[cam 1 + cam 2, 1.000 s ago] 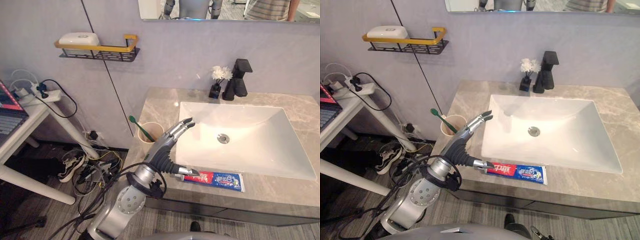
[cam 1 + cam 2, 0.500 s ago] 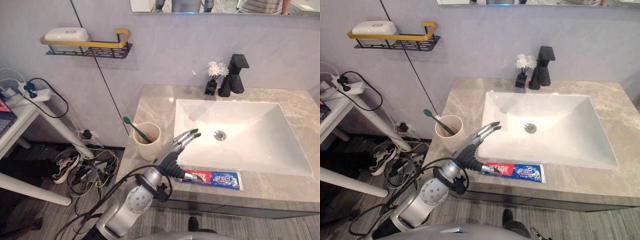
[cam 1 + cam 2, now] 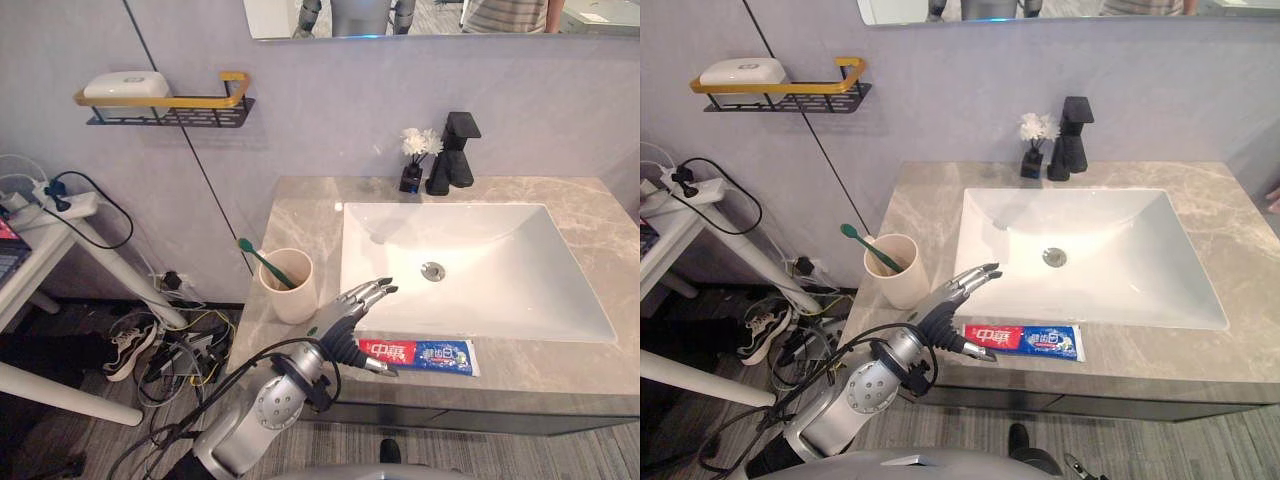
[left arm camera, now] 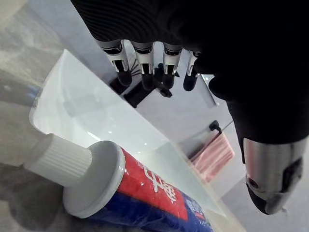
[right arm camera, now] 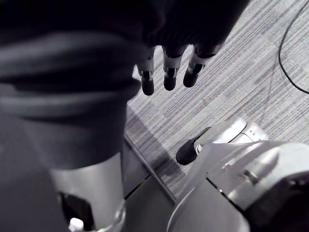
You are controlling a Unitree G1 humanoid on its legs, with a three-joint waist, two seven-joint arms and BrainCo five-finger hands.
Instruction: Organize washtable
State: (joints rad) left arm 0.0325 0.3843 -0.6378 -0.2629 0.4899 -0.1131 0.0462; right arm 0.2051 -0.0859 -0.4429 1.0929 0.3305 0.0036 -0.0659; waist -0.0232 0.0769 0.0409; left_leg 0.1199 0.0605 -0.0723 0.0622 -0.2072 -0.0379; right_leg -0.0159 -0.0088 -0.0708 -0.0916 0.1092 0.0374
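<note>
Marble counter [image 3: 300, 215] | toothpaste [image 3: 420, 354] at front | left hand [image 3: 345, 315] fingers straight | right hand [image 5: 169, 77] fingers relaxed over floor [image 5: 241, 87]

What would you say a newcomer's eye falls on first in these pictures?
Most likely the left hand, fingers straight, poised by the cap end of the red and blue toothpaste tube that lies along the front edge of the grey stone counter, before the white sink. Next comes the beige cup with a green toothbrush, standing on the counter left of the sink.
</note>
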